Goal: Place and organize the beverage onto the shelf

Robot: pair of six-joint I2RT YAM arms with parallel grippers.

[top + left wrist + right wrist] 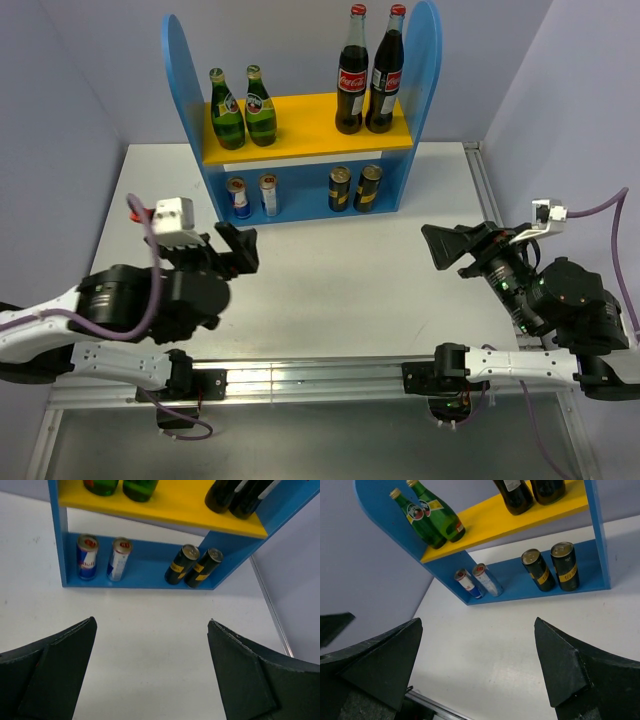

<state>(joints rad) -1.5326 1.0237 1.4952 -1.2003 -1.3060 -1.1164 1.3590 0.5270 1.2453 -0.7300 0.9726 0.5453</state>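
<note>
The shelf (185, 90) stands at the back of the table, with blue side panels and a yellow upper board (305, 125). Two green glass bottles (243, 108) stand on the board's left. Two silver-blue cans (253, 196) stand on the lower level at left, two dark gold-topped cans (355, 188) at right. They also show in the left wrist view (102, 558) (194, 566) and right wrist view (479, 581) (551, 568). My left gripper (238, 248) (151, 625) is open and empty over bare table. My right gripper (440, 247) (477, 625) is open and empty too.
Two tall dark cola bottles (369, 72) with red caps stand on the right of the yellow board. Grey walls close in the table on left, back and right. A metal rail (320, 378) runs along the near edge by the arm bases.
</note>
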